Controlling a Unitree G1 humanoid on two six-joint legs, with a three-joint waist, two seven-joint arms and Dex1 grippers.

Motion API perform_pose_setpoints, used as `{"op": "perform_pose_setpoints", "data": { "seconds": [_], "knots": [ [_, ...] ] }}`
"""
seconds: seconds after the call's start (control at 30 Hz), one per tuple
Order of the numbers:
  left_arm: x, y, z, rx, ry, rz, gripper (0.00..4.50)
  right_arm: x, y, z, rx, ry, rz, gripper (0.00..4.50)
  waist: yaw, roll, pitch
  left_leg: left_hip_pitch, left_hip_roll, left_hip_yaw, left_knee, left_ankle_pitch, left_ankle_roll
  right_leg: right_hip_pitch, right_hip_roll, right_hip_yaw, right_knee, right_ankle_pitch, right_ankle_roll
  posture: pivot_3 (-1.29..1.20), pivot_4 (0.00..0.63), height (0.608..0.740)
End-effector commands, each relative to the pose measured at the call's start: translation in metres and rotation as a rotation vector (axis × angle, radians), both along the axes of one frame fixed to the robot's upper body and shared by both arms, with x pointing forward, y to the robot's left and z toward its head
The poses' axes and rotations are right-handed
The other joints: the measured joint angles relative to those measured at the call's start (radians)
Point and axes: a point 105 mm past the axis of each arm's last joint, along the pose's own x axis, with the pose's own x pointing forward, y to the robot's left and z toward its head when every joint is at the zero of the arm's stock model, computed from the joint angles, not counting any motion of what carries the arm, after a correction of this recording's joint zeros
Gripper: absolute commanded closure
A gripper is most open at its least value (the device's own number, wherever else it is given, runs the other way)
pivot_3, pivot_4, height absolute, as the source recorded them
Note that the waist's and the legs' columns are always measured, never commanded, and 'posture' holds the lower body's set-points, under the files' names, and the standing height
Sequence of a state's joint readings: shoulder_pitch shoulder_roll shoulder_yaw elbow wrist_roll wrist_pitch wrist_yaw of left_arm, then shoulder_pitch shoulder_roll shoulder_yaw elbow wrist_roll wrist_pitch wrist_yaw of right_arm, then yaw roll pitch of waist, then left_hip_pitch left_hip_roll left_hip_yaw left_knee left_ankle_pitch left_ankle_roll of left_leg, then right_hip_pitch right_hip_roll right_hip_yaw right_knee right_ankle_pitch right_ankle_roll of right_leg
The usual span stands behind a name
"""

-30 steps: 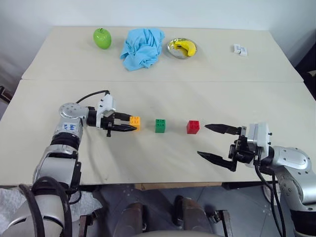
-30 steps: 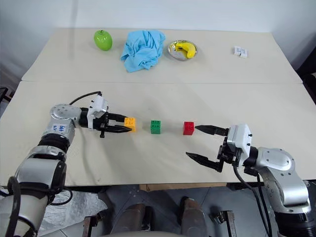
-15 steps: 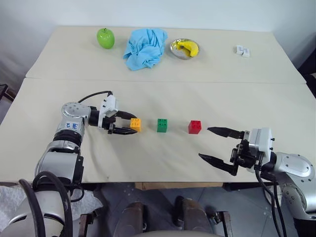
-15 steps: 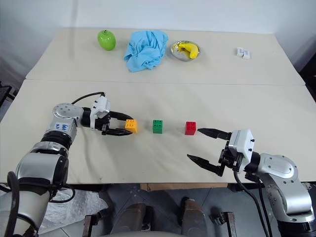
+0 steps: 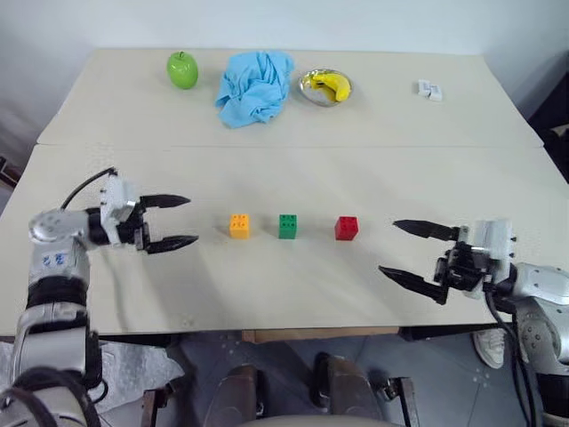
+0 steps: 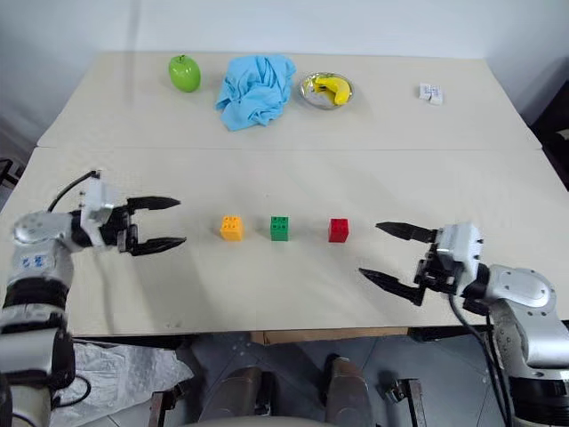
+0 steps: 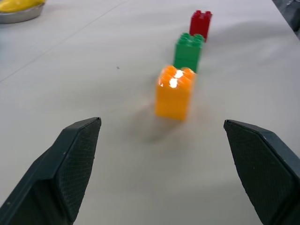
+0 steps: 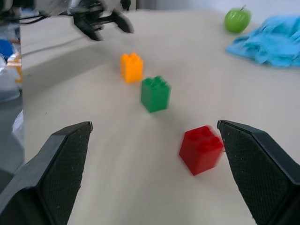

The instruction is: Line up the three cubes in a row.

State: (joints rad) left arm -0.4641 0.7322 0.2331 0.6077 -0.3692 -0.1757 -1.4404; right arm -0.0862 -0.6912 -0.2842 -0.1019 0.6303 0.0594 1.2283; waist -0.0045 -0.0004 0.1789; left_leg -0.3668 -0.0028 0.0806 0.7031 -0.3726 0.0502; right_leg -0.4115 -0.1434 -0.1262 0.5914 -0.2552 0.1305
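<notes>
Bright, even light with soft shadows; glare on the orange-yellow cube; wrist views slightly blurred.

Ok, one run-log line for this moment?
cubes: orange-yellow cube, green cube, red cube in row | left gripper: open, clear | right gripper: open, clear

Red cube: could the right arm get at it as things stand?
Probably yes. The red cube stands free at the row's right end, with bare table between it and the open right gripper; the green cube sits apart on its far side.
</notes>
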Motion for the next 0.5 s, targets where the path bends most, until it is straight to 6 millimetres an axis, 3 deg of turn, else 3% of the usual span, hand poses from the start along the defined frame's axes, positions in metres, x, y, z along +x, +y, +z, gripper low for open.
{"op": "perform_pose_setpoints", "data": {
  "seconds": [0.03,0.23,0.5],
  "knots": [
    [-0.016,0.002,0.020,-0.075,-0.076,0.083,0.03,0.001,-0.014,0.001,-0.001,-0.013,0.029,0.00,0.002,0.000,0.000,-0.001,0.000,-0.001,0.000,0.000,0.000,0.000,0.000,-0.001,0.000,0.000,0.000,0.00,0.150,0.740],
    [-0.024,-0.001,0.010,-0.102,-0.033,0.140,0.03,0.010,-0.020,-0.017,-0.042,0.030,0.115,0.00,0.024,0.001,0.000,0.000,-0.002,-0.006,0.004,0.000,0.000,0.004,-0.004,-0.004,0.001,0.000,0.001,0.00,0.150,0.740],
    [-0.015,-0.002,0.014,-0.096,-0.050,0.137,0.03,0.017,-0.013,-0.010,-0.035,0.022,0.170,0.00,0.018,0.003,0.001,-0.001,-0.002,-0.005,0.005,0.000,0.000,0.003,-0.004,-0.005,0.001,0.001,0.001,0.00,0.150,0.740]
  ]
}}
